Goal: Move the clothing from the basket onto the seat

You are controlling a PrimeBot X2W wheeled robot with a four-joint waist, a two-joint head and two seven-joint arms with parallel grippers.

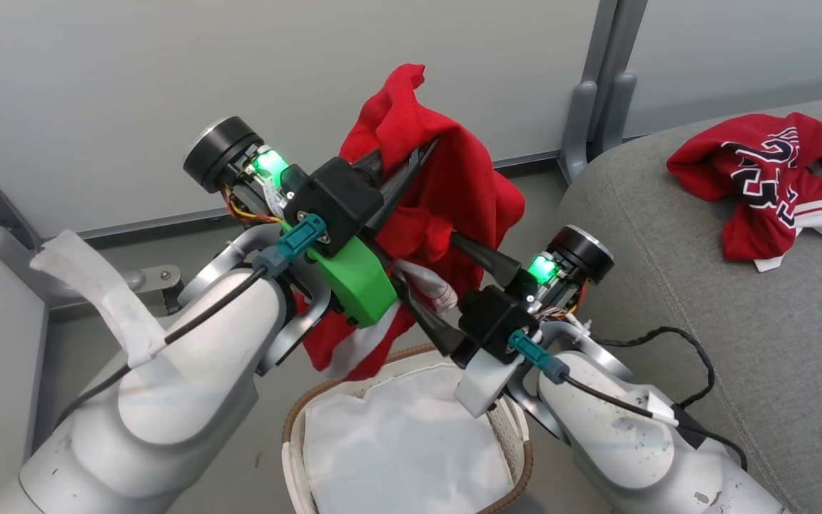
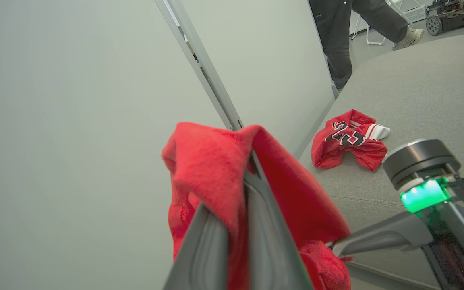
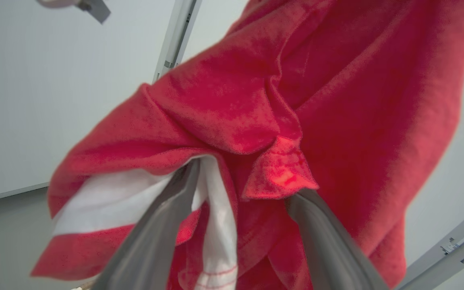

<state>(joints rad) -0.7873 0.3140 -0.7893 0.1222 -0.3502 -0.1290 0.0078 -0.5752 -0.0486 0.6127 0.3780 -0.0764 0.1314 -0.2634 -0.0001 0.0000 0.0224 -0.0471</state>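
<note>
1. You've got the red garment (image 1: 447, 185) up in the air, right above the basket (image 1: 287, 435), with its striped hem hanging just above the rim. The seat (image 1: 739, 343) lies off to your right, and a lettered jersey (image 1: 768, 185) is already lying on it.
2. First risk: the cloth snagging. The right gripper (image 3: 245, 183) has its fingers pushed into the folds, so if you swing the arms apart the fabric may stretch between them or get tugged out of the other claw.
3. Second risk: a short drop. Let go before the bundle is over the cushion and it probably lands on the floor, or back on the white liner (image 1: 397, 442).
4. Third: the low hem could catch the woven rim as you carry it sideways and drag the basket along.
5. Someone's legs (image 2: 336, 48) are beyond the far end of the sofa, well apart from the arms, but watch them.
6. Now the claws. The left gripper (image 1: 411, 160) is clamped tight on a bunch of red fabric and is carrying the load.
7. The right gripper stands spread wide, pinching nothing. One finger lies against the white stripe and the other under a red fold, so it's touching the cloth, not holding it.
</note>
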